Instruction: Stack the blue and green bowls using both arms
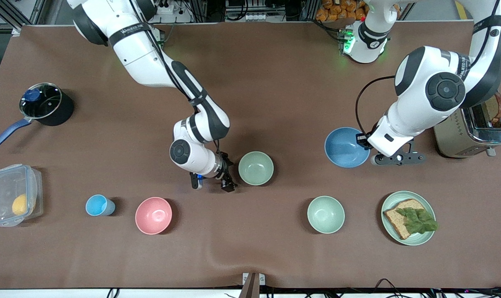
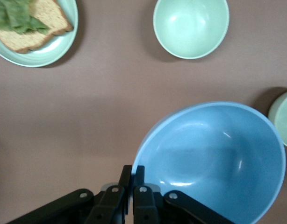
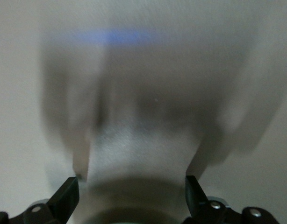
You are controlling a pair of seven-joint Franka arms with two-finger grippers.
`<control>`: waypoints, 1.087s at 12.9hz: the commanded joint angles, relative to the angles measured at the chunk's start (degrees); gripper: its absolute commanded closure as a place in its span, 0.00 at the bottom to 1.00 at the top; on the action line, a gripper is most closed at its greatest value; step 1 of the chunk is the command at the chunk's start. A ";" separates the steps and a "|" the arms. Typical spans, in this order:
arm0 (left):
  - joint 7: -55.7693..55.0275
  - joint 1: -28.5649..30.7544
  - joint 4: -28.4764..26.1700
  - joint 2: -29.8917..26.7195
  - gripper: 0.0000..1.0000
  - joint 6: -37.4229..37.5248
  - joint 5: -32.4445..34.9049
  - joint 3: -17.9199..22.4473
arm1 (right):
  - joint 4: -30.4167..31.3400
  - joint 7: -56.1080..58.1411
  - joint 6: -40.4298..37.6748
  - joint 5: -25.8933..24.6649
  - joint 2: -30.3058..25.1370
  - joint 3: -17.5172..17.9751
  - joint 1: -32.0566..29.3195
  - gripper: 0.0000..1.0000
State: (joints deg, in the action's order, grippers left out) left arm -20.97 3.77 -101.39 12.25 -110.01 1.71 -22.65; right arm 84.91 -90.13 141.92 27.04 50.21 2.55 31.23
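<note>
The blue bowl [image 1: 345, 147] [image 2: 213, 158] is toward the left arm's end of the table. My left gripper [image 1: 364, 141] [image 2: 132, 171] is shut on its rim, one finger inside the bowl and one outside. The sage-green bowl [image 1: 256, 167] stands upright near the table's middle, and a sliver of it [image 2: 284, 119] shows in the left wrist view. My right gripper [image 1: 212, 184] [image 3: 132, 186] is low beside that bowl, toward the right arm's end. It is open, and only the cloth shows between its fingers.
Nearer the camera lie a paler mint bowl [image 1: 326, 214] [image 2: 190, 25], a green plate [image 1: 389, 203] with bread and lettuce, a pink bowl [image 1: 153, 215] and a light-blue cup [image 1: 98, 205]. A toaster [image 1: 474, 128], a lidded pot [image 1: 43, 103] and a plastic box [image 1: 14, 194] sit at the table's ends.
</note>
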 commanded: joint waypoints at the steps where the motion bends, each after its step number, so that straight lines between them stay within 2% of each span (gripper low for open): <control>1: -6.76 -2.60 2.93 2.23 1.00 0.24 -2.85 -0.73 | -1.94 -5.47 -1.55 -1.90 -0.45 -0.53 1.64 0.00; 3: -16.33 -8.04 8.46 7.32 1.00 0.24 -2.24 -0.73 | -1.94 -5.93 -2.53 -4.09 -0.55 -0.79 2.87 0.00; 6: -28.12 -15.43 14.10 14.71 1.00 -1.60 -0.93 -0.29 | -2.03 -5.93 -1.91 -3.84 0.59 -2.11 2.00 0.00; 8: -30.52 -17.03 14.46 16.74 1.00 -3.01 1.97 -0.20 | -4.30 -5.93 -2.61 -3.49 0.77 -2.11 0.68 0.00; 14: -30.71 -19.31 14.55 22.02 1.00 -11.62 2.07 -0.12 | -5.46 -5.84 -2.61 -3.31 1.12 -2.11 -1.17 0.00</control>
State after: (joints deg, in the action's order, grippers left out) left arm -50.71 -13.87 -88.59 32.29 -119.97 2.60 -23.00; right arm 80.79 -95.05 139.74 23.94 50.43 0.08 30.37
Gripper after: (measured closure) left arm 0.952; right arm 0.000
